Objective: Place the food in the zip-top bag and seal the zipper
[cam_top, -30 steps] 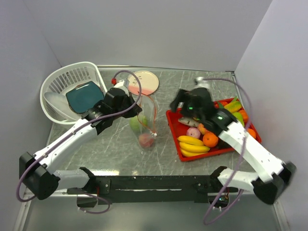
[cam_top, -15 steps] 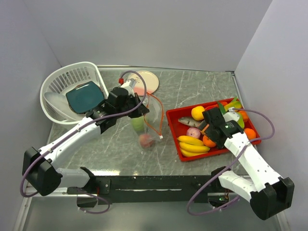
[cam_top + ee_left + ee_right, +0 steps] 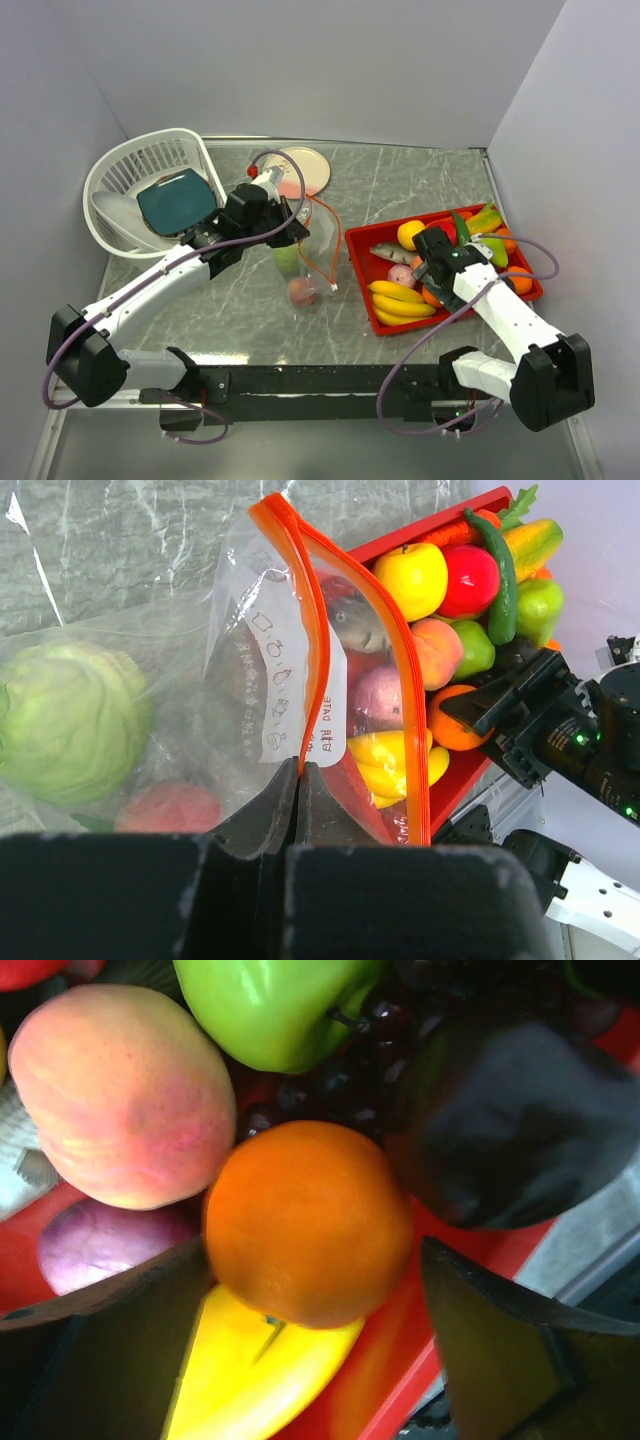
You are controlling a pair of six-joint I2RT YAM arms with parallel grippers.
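Grey marbled surface (image 3: 400, 170). Glossy round orange toy fruit (image 3: 305, 1220) lies in red rectangular tray (image 3: 357, 262), touching pink peach (image 3: 120, 1100) and yellow banana (image 3: 260, 1380). Likely light, hard and slippery, so grip across the widest girth. Over it, right gripper (image 3: 310, 1300) pitches down, fingers wide, straddling it. Farther out, left gripper (image 3: 298, 780) pinches clear floppy zip-top bag (image 3: 150, 650) at orange-red zipper strip (image 3: 312, 630), mouth agape.

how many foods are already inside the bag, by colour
green food: 1
pink-red food: 1
total inside the zip-top bag: 2
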